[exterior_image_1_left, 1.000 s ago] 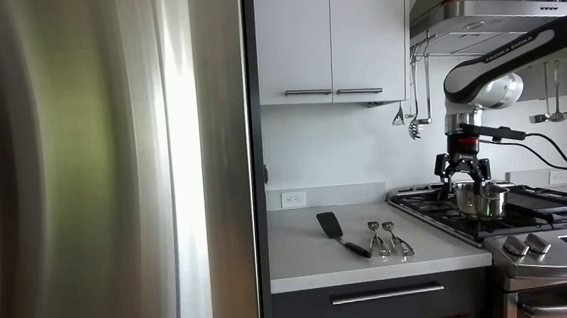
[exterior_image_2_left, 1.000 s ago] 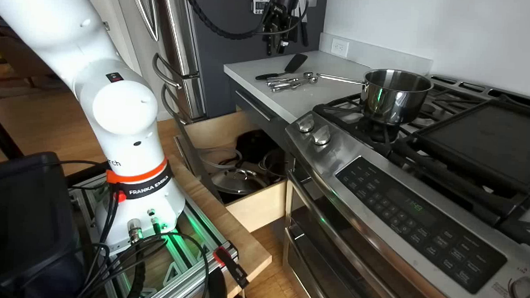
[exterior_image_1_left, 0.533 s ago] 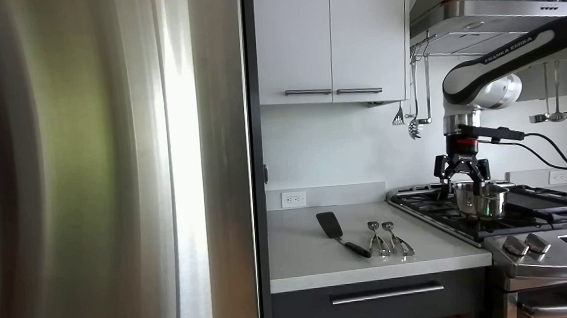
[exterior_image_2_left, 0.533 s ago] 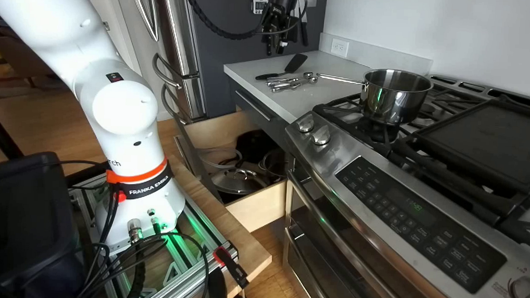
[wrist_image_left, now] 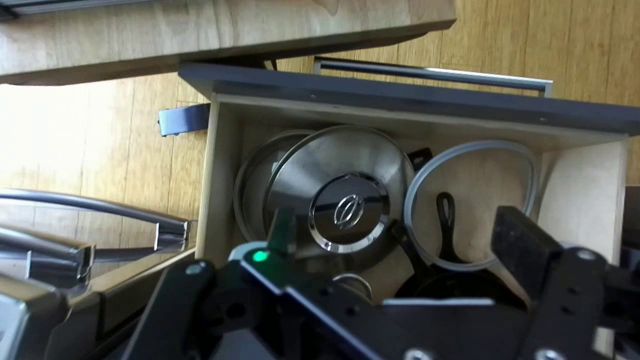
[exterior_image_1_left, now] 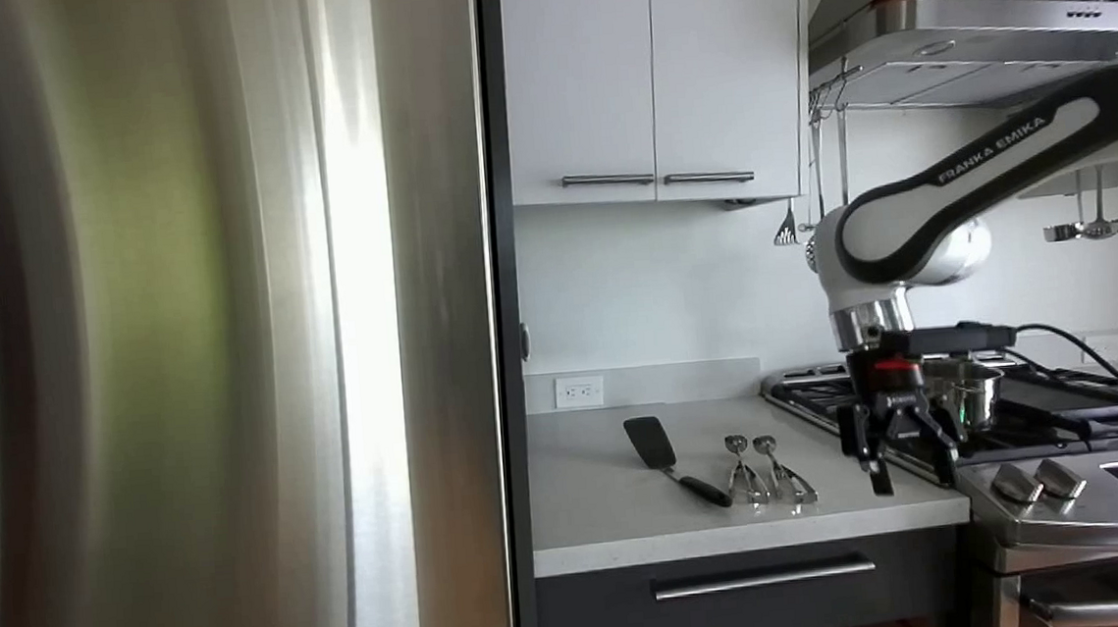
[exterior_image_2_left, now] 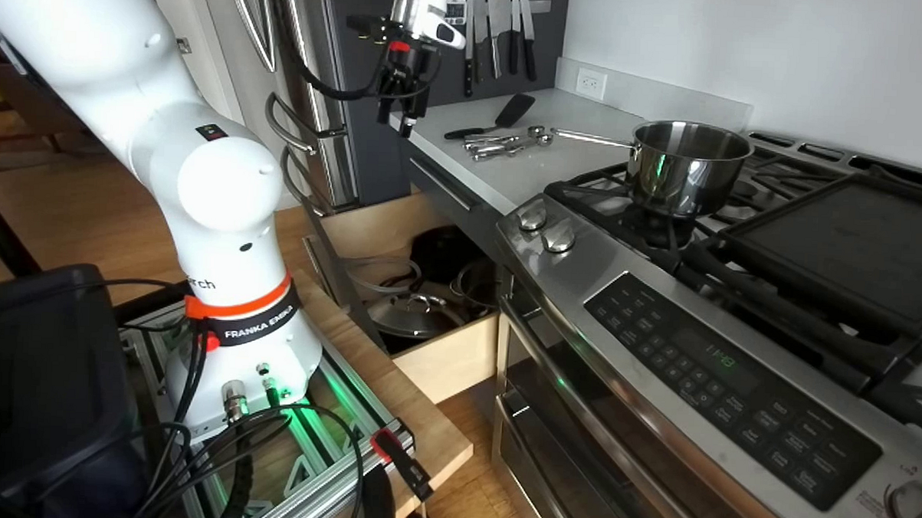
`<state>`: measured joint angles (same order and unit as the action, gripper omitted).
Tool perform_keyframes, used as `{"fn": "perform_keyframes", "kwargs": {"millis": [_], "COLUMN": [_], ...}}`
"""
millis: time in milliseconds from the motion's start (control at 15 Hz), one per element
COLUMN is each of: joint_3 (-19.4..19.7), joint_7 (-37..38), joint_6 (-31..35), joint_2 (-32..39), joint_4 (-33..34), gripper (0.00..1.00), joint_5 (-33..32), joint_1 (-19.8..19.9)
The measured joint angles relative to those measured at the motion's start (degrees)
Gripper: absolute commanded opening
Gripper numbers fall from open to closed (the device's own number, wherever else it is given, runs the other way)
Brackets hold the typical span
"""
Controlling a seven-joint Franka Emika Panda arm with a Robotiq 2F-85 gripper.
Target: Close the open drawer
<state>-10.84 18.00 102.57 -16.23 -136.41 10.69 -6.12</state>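
Your gripper point(exterior_image_1_left: 913, 474), fingers pointing downward, is spread wide and has hold of nothing; in the wrist view its two fingers point(wrist_image_left: 521, 245) appear well apart, with the interior of the drawer point(wrist_image_left: 400, 97) showing behind them. The drawer lies extended beneath a closed upper drawer point(exterior_image_1_left: 620, 619) and bears, on a dark-grey front point(wrist_image_left: 500, 106), one long silver bar handle point(wrist_image_left: 430, 73). Inside it you can distinguish a steel lid point(wrist_image_left: 330, 172), a grey ring point(wrist_image_left: 477, 145) and a black pan point(wrist_image_left: 455, 287), the last partly hidden by the gripper. In an exterior view the drawer front stands near the wooden board point(exterior_image_2_left: 424, 426) beside your arm's base point(exterior_image_2_left: 258, 367); contact between the two cannot be judged. On the countertop point(exterior_image_1_left: 580, 479) lie a black spatula point(exterior_image_1_left: 653, 447) and two steel scoops point(exterior_image_2_left: 499, 144), side by side. Several knives point(exterior_image_2_left: 499, 13) hang on the dark panel point(exterior_image_2_left: 549, 55) beyond the countertop. A steel pot point(exterior_image_2_left: 686, 175) stands upright on the stove point(exterior_image_2_left: 567, 286), its handle point(exterior_image_2_left: 592, 137) toward the countertop
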Motion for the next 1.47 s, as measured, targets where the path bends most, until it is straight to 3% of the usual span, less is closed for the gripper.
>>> {"fn": "perform_keyframes", "kwargs": {"millis": [333, 533, 1200, 1467], "joint_3": [-6.3, -9.6, -8.5, -10.8], "joint_7": [7.8, 8.8, 10.0, 13.6], "joint_6": [13.1, 16.6, 16.6, 21.8], "joint_2": [1.1, 3.7, 4.5, 9.4], "joint_4": [-9.0, -11.1, -10.4, -10.8], "gripper": [1.00, 1.00, 1.00, 1.00], "joint_5": [7.6, 8.0, 8.1, 8.6], "joint_1": [-5.7, -8.8, -8.7, -10.4]}}
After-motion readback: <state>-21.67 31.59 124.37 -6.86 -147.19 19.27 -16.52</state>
